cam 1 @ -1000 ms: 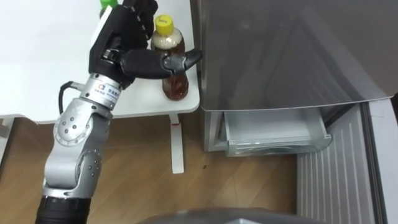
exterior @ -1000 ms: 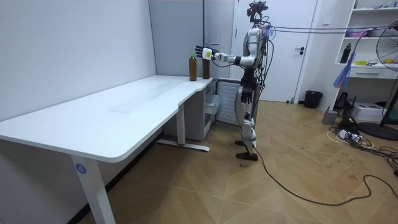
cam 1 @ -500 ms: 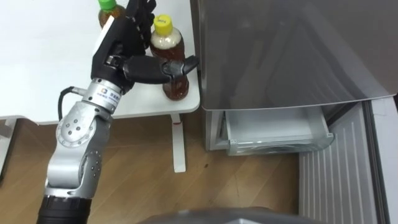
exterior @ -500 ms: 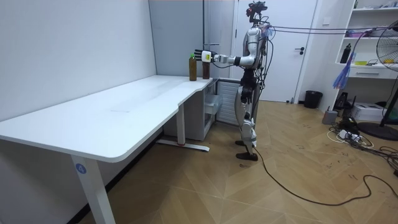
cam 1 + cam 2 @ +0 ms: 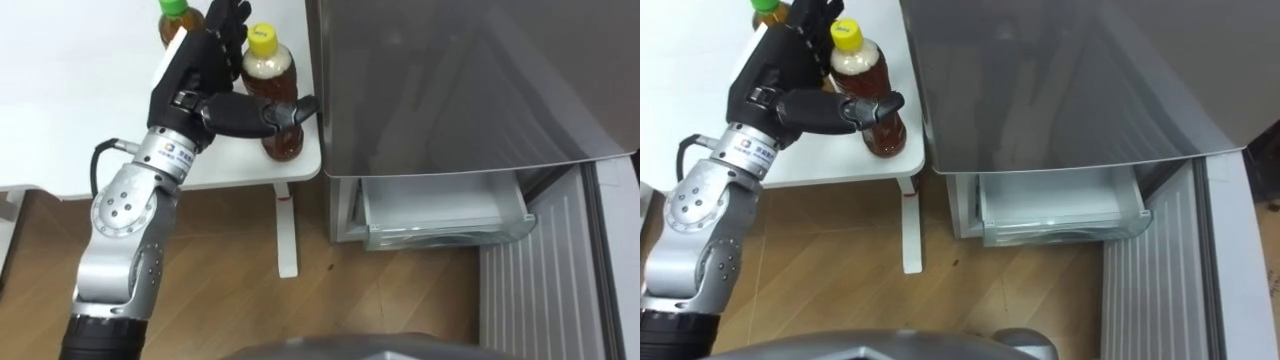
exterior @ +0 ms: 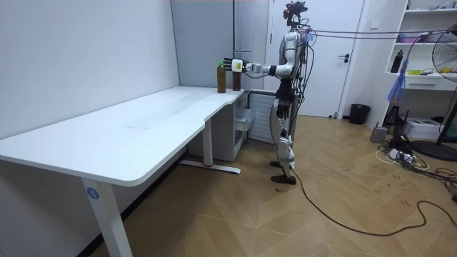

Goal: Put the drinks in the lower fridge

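The left hand [image 5: 195, 75] is spread, thumb before and fingers [image 5: 228, 18] behind the yellow-capped bottle [image 5: 270, 72]. It seems set to grip.

No text or number can be read. A round blue sticker [image 6: 92, 192] on the leg under the tabletop [image 6: 143, 135], lower left of the room view, is too small to tell.
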### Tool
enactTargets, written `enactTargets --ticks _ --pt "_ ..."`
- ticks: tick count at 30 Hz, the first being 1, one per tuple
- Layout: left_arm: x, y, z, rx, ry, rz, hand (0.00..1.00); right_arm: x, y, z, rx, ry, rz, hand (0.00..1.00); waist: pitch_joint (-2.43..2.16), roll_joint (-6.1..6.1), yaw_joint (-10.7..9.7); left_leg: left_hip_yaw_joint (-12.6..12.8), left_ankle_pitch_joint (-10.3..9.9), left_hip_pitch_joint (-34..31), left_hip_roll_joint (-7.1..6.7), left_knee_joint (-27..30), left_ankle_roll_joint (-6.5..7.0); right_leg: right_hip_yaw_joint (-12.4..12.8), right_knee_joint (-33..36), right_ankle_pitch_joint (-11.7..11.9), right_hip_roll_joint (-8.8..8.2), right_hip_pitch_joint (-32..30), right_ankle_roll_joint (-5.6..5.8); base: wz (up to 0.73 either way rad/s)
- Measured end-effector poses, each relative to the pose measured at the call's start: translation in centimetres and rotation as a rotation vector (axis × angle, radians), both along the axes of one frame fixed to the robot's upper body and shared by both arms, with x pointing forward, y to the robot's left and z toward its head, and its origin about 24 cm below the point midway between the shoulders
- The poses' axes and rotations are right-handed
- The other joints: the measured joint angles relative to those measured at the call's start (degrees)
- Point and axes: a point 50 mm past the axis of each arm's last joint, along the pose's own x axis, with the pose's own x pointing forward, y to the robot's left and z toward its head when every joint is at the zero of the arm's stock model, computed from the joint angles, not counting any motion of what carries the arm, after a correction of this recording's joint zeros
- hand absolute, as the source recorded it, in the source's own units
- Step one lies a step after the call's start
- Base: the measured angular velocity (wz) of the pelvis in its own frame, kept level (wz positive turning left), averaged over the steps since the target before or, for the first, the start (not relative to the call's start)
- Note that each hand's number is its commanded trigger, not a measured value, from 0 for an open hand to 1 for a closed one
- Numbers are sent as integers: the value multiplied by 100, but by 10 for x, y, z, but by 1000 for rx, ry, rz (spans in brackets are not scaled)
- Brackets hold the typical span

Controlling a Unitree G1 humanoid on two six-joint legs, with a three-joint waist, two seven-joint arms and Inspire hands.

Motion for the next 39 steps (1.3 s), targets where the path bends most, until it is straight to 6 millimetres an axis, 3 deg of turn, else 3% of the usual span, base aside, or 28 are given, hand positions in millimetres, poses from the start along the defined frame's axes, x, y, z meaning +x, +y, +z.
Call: enactTargets --ticks 22,23,24,25,26,39 --pt "0 -2 -9 -2 41 3 0 11 -2 1 -23 -55 15 0 -30 55 -115 39 0 9 2 7 0 9 -5 0 0 -30 0 0" --pt "0 -2 -9 -2 42 3 22 11 -2 1 -24 -56 15 0 -29 59 -115 39 0 9 2 7 0 9 -4 0 0 -30 0 0" --pt "0 -2 -10 -2 42 3 61 11 -2 1 -28 -58 15 0 -27 67 -115 39 0 9 2 7 0 8 -4 0 0 -30 0 0" --pt "0 -2 -10 -2 42 3 71 11 -3 2 -31 -59 16 0 -25 76 -115 38 0 6 2 9 0 7 -1 0 -1 -32 0 0" --pt "0 -2 -10 -2 42 4 100 11 -3 2 -32 -59 16 0 -24 83 -115 38 0 2 2 10 0 6 0 0 -1 -34 0 0" --pt "0 -2 -30 4 135 27 100 13 -8 3 -68 -78 -13 0 -22 108 -116 35 0 -15 1 8 0 -8 -20 0 -3 -31 0 0"
